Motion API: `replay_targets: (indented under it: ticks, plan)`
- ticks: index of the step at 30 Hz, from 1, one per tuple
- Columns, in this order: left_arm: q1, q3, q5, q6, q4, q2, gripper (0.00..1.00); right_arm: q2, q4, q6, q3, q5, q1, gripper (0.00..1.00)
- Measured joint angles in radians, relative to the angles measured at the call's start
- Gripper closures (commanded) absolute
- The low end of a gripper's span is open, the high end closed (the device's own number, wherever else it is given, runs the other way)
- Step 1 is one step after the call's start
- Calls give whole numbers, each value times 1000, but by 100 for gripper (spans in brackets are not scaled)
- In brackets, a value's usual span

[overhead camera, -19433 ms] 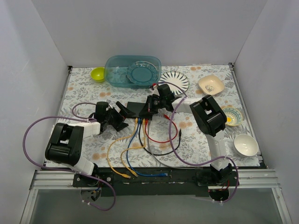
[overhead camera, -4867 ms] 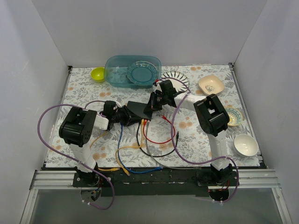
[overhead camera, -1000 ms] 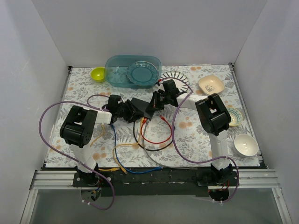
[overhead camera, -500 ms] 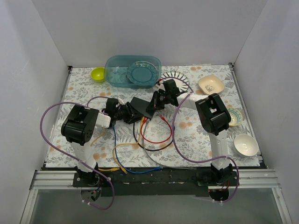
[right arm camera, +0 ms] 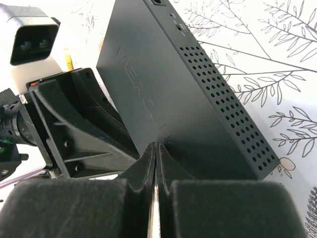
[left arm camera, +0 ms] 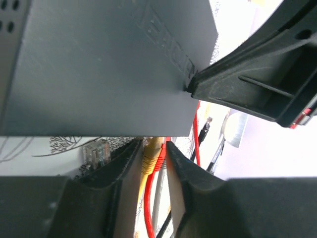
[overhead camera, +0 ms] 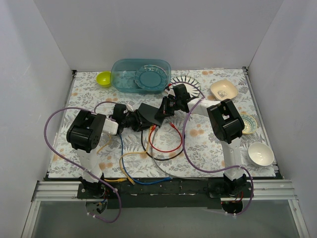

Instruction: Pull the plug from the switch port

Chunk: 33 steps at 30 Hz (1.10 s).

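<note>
The switch (overhead camera: pixel 146 114), a flat matte-black box, stands tilted up on the mat; it fills the left wrist view (left arm camera: pixel 99 69) and the right wrist view (right arm camera: pixel 163 89). Under its socket edge a yellow plug (left arm camera: pixel 151 154) and a red plug (left arm camera: pixel 162 151) sit side by side. My left gripper (left arm camera: pixel 154 148) has its pads pressed on both of them, yellow on the left, red on the right. My right gripper (right arm camera: pixel 157 148) is shut, its tips pushed against the switch's lettered face (overhead camera: pixel 166 109).
A loose clear plug (left arm camera: pixel 96 151) lies beside the left finger. Yellow, blue, red and black cables (overhead camera: pixel 148 156) trail toward the near edge. A teal tub (overhead camera: pixel 141 74), green bowl (overhead camera: pixel 104 78), striped plate (overhead camera: pixel 188 85), beige dish (overhead camera: pixel 223 89) and white bowl (overhead camera: pixel 260 153) ring the mat.
My left gripper's jaws have narrowed onto the plugs at the switch's socket edge. The right gripper and the tilted switch have shifted a little.
</note>
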Motion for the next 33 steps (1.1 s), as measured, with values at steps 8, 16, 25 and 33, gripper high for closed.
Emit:
replay_targets:
  ticks: [8,16,25,33]
  plan:
    - [-2,53,26,-5,-52,32,79,2,-2,-3,5,2,-4,95]
    - [-8,75,26,5,-86,37,100,2,-3,-5,5,3,-6,95]
    - [-9,63,24,6,-69,37,100,2,-3,-5,6,3,-6,95]
    - [-16,-16,5,5,-48,-16,100,6,-8,-5,11,-3,-8,95]
